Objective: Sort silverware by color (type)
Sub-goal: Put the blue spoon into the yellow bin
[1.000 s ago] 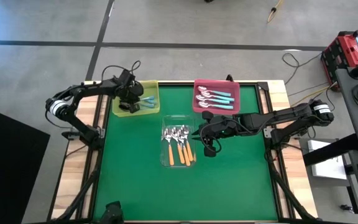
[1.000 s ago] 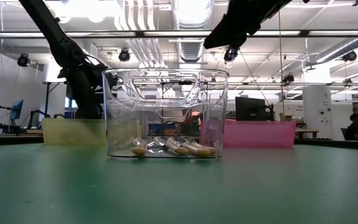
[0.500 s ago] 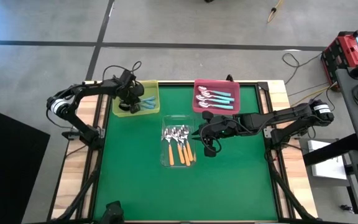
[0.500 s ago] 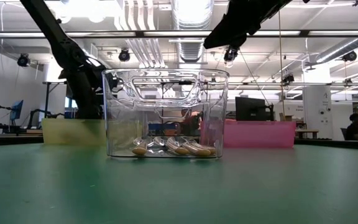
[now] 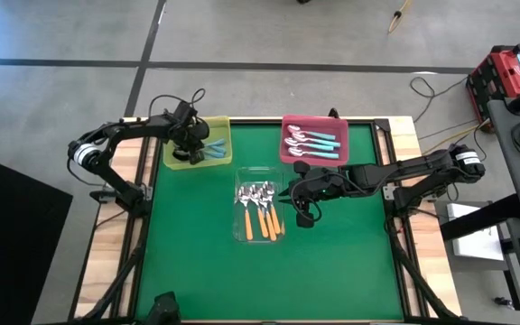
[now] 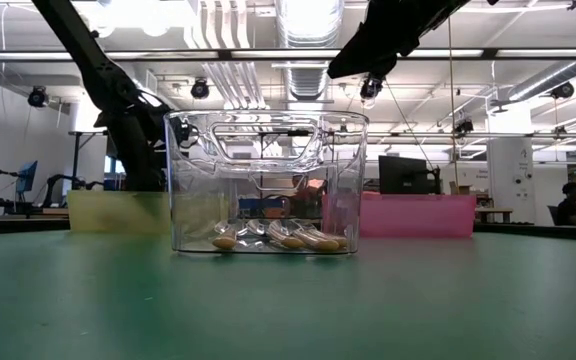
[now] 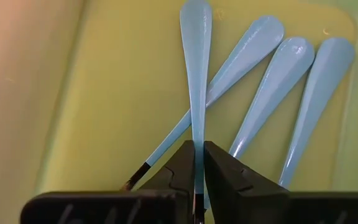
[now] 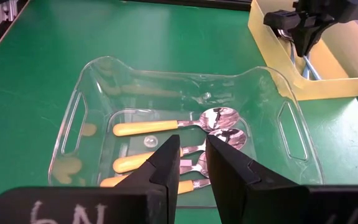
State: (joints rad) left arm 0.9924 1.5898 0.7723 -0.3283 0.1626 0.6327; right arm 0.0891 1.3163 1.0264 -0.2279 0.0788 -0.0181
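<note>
Here left end effector (image 7: pixel 198 163) clamped on teal spoon (image 7: pixel 196 74), bowl hidden.

White handwritten marks cross the dark plastic body of the right gripper (image 8: pixel 193 163) at the near edge of the right wrist view — they look like a "6" followed by an "N", though the lower part is cut off. Fainter white strokes show on the dark body of the left gripper (image 7: pixel 199 163) in the left wrist view — too cropped to read. No other text, label, brand or sign is legible.
</note>
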